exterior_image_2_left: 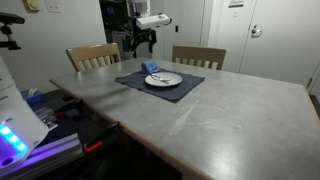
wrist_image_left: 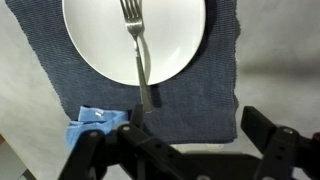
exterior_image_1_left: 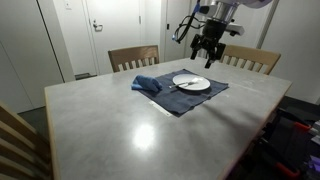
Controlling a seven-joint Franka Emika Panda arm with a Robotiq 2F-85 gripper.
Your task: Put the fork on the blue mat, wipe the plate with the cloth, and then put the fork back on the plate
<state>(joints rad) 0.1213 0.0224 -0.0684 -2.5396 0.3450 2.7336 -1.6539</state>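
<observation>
A white plate [wrist_image_left: 95, 35] lies on the dark blue mat [wrist_image_left: 190, 95], with a silver fork [wrist_image_left: 137, 50] across it, tines on the plate and handle reaching over the rim onto the mat. A bright-blue cloth [wrist_image_left: 90, 122] sits bunched at the mat's edge beside the plate. In both exterior views the plate [exterior_image_1_left: 191, 83] [exterior_image_2_left: 163, 79], the mat [exterior_image_1_left: 180, 98] [exterior_image_2_left: 160, 85] and the cloth [exterior_image_1_left: 147, 84] [exterior_image_2_left: 152, 68] lie at the table's far side. My gripper [wrist_image_left: 185, 135] [exterior_image_1_left: 207, 50] [exterior_image_2_left: 141, 42] hangs open well above them, holding nothing.
Two wooden chairs [exterior_image_1_left: 133, 57] [exterior_image_1_left: 250, 60] stand behind the grey table [exterior_image_1_left: 130, 125], with another chair back [exterior_image_1_left: 18, 140] at the near corner. White doors and walls lie beyond. Equipment with lit parts [exterior_image_2_left: 15, 135] stands beside the table.
</observation>
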